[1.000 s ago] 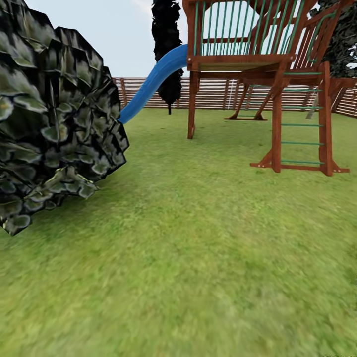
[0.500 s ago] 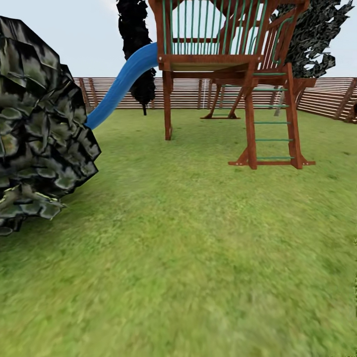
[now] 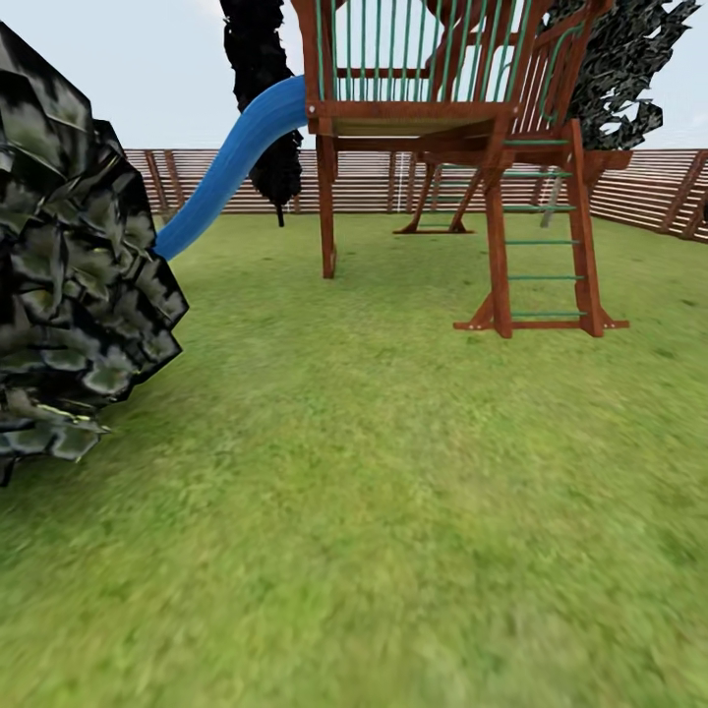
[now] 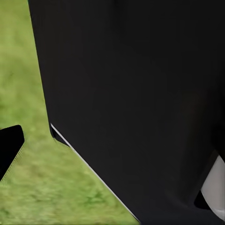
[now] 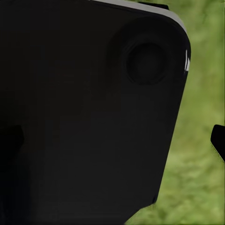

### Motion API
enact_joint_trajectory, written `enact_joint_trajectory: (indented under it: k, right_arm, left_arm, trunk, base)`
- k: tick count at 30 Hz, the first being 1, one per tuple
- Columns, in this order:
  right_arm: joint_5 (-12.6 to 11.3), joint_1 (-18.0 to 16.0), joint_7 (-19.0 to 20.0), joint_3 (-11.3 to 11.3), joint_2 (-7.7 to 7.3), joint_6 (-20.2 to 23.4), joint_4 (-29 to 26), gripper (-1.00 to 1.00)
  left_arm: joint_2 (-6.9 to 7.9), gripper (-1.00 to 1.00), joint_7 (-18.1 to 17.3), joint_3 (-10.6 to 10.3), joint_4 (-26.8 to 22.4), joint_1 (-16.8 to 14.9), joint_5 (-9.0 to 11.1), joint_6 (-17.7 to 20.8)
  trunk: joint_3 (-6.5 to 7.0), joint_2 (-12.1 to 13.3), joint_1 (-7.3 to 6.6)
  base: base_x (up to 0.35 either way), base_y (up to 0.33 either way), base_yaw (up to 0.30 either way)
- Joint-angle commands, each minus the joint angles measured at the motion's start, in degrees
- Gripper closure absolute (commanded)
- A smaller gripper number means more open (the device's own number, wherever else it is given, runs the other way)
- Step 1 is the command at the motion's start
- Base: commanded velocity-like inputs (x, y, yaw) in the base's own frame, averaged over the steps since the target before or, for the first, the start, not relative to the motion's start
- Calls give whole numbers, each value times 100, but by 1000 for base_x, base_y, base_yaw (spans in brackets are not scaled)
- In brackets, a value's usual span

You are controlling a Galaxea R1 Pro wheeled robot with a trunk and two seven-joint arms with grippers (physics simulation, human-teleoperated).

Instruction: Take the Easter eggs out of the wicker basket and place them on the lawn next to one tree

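The Easter eggs and the wicker basket are out of view. Short green lawn stretches ahead of me in the garden. A big clump of dark glossy angular tree leaves hangs close at the left, its trunk hidden. In the left wrist view a black part of my own body blocks most of the picture, with one dark fingertip over grass. The right wrist view likewise has a black body panel and a dark fingertip at the edge. I cannot tell how either gripper's jaws stand.
A wooden playset with a ladder and a blue slide stands ahead on the grass. A thin dark tree and a brown slatted fence lie behind it. More leaf clumps show at the upper right.
The whole head view has shifted left, so the camera has turned right. The playset and leaf clump sit further left in the picture than a second ago.
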Motion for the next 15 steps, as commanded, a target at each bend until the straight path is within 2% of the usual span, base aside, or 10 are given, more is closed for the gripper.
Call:
enact_joint_trajectory:
  k: [1, 15]
  right_arm:
    - [29, -3, 1, 31, -2, -17, 4, -100]
    - [32, -3, 2, 31, -11, -17, 4, -100]
  left_arm:
    - [0, -100, -6, 3, -8, 2, 4, 0]
    - [-1, -100, -7, 3, -8, 2, 4, 0]
  trunk:
    - [-13, -2, 3]
    - [-139, -2, 3]
  base:
    - [322, 77, 0]
    - [322, 77, 0]
